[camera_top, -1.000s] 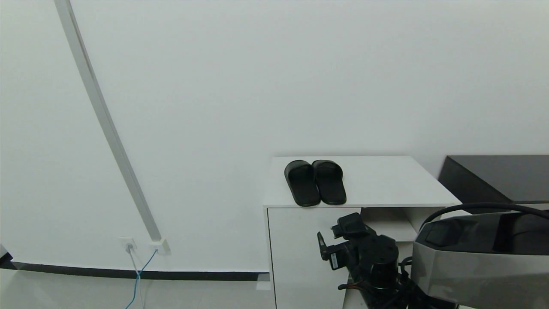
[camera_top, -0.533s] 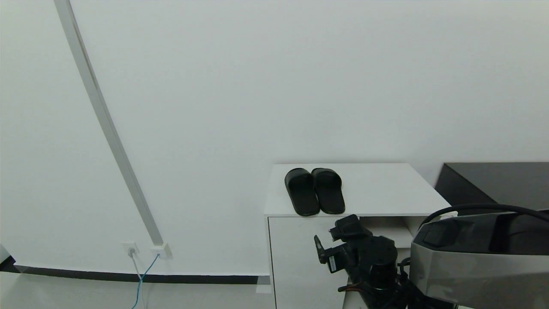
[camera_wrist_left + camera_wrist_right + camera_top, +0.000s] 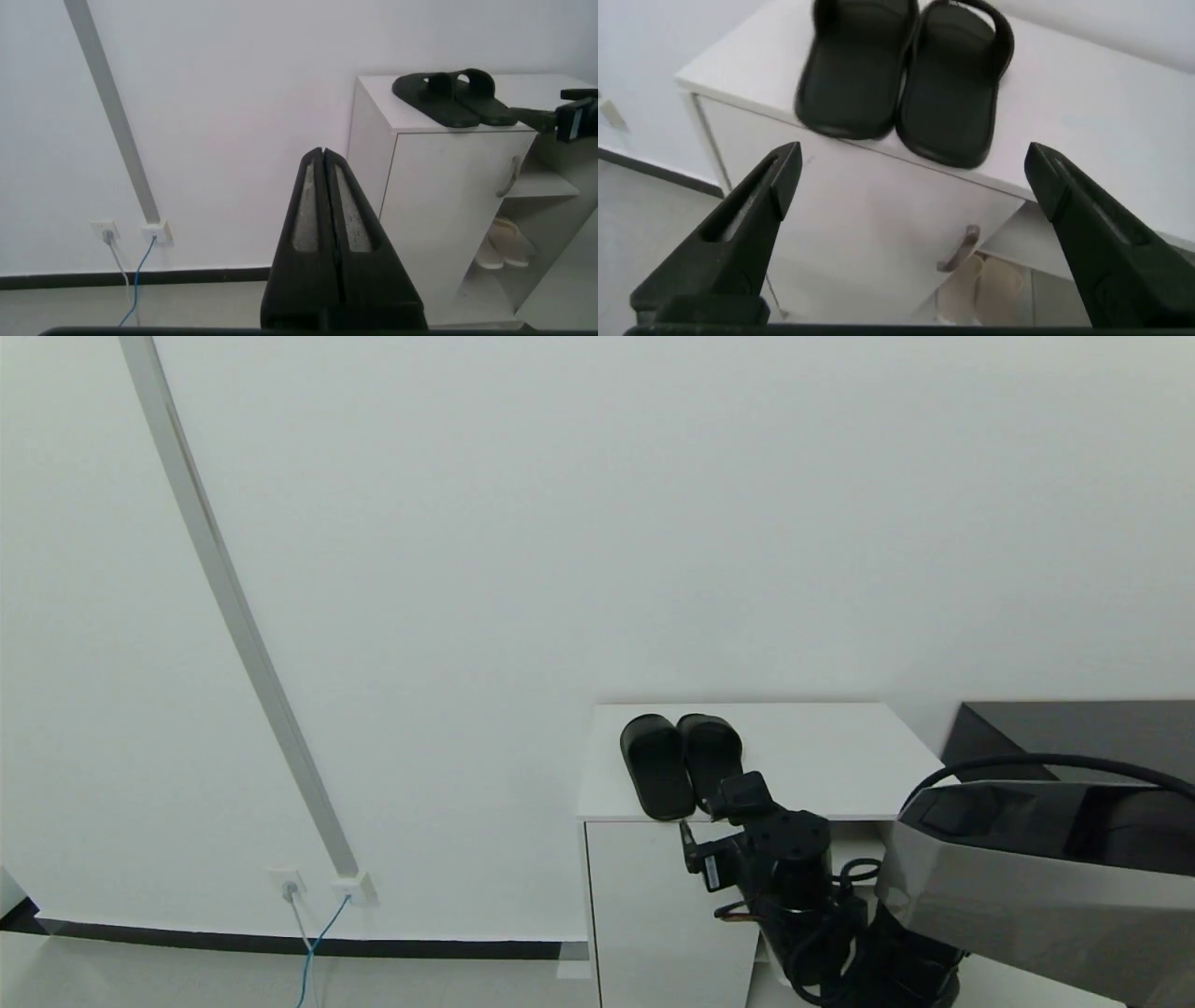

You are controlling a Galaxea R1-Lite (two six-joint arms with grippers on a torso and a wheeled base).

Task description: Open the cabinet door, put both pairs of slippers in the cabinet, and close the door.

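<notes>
A pair of black slippers (image 3: 680, 763) sits side by side on top of a white cabinet (image 3: 822, 756), lower centre-right in the head view, near its front edge. The right gripper (image 3: 713, 819), fingers spread wide and holding nothing, hangs just in front of them, level with the top of the door (image 3: 653, 915). The left gripper (image 3: 322, 159) is pressed together, empty. A pale pair of slippers (image 3: 505, 245) lies on a low shelf in the open section beside the door.

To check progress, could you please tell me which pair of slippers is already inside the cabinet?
The pale pair, lying on a shelf inside the cabinet. The black pair lies out on the cabinet's top.
</notes>
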